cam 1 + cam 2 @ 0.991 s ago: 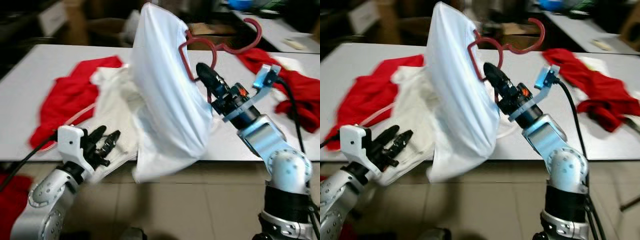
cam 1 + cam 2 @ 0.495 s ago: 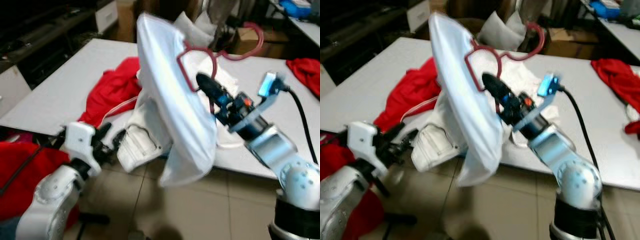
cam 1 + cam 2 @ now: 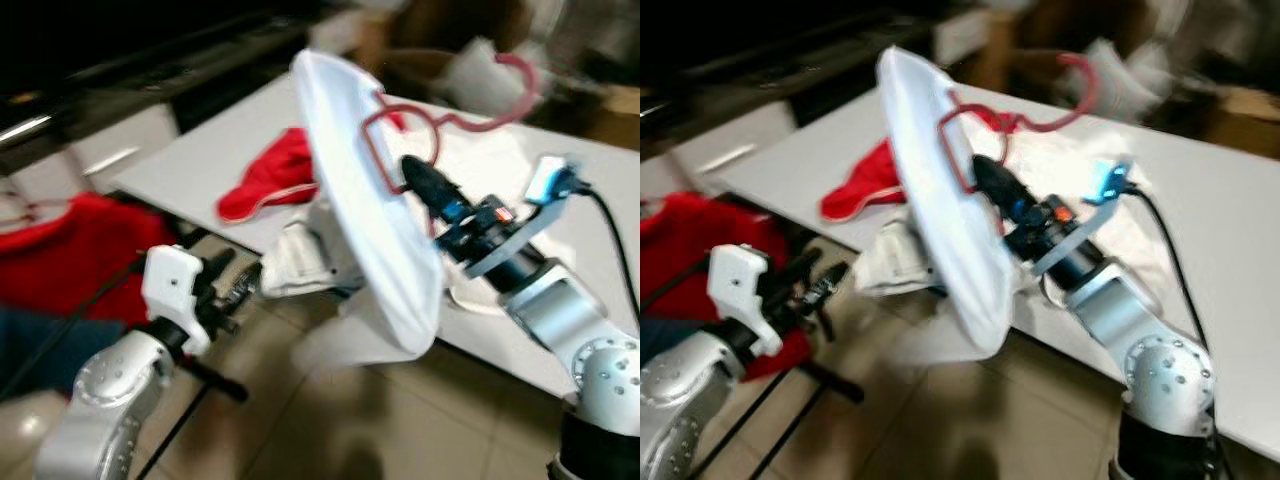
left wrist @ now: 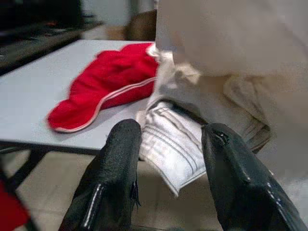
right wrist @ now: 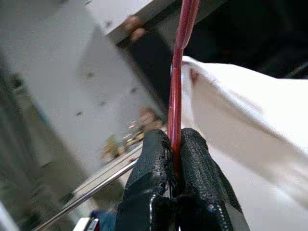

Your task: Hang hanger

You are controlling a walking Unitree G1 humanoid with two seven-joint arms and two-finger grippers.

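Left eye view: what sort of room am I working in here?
Likely a workroom or storage room used for laundry: a long white table strewn with red garments, and cardboard boxes behind it.

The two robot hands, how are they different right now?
The right gripper is shut on the red hanger, which carries a white shirt; the left gripper is open and holds nothing. The right gripper is raised above the table; the left gripper sits low by its edge. Both have two black fingers.

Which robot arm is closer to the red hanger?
Right. The right tool is shut on the red hanger, holding it up with the white garment. The left tool sits low, apart, near the table edge.
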